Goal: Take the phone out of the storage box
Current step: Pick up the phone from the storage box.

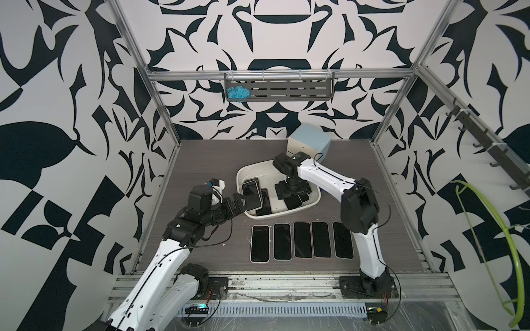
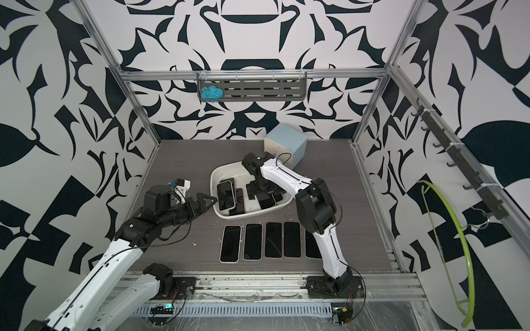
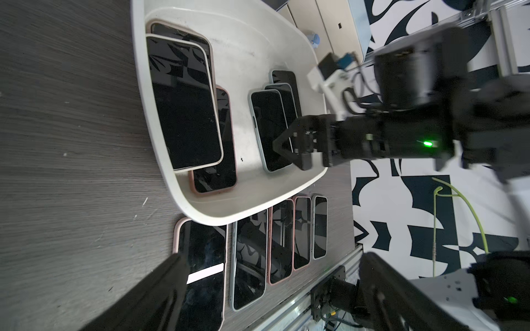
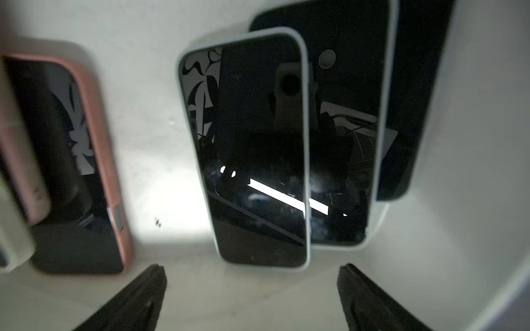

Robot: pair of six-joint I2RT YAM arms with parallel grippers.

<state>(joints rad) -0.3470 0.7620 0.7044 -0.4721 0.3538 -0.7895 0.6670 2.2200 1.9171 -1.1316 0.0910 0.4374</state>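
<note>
- Right pincer [image 4: 251, 275] hung inside the storage box [image 1: 256, 169], its jaws spread wide and empty, over the near end of the phone [image 4: 252, 152] in the pale blue case.
- That phone lay screen up on top of a fanned stack of three at the box's 3 o'clock side, close under the wall. Whether the pincer touched the glass I could not tell.
- At the box's 8 o'clock rim the left pincer [image 2: 209, 203] was also apart and holding nothing, just beside a cream-cased phone [image 1: 253, 190] stacked on others.
- To my eye the fan was the main hazard: closing jaws could catch the phone underneath too, or pinch only slick glass and let it slip back.
- One jaw might also jam against the nearby wall, and a light tub could skid or tip if nudged.
- With both arms crowding the box, a knock between them looked possible.
- The table [image 1: 200, 172] was grey wood grain, with a row of five phones [image 1: 302, 240] lying flat at the box's 6 o'clock.
- A small blue-topped cabinet [image 1: 312, 139] stood at the box's 1 o'clock.
- Black-and-white patterned walls [image 1: 71, 71] closed the cell in, and a grey shelf [image 1: 286, 90] at 12 o'clock held a blue tangle [image 1: 237, 93].
</note>
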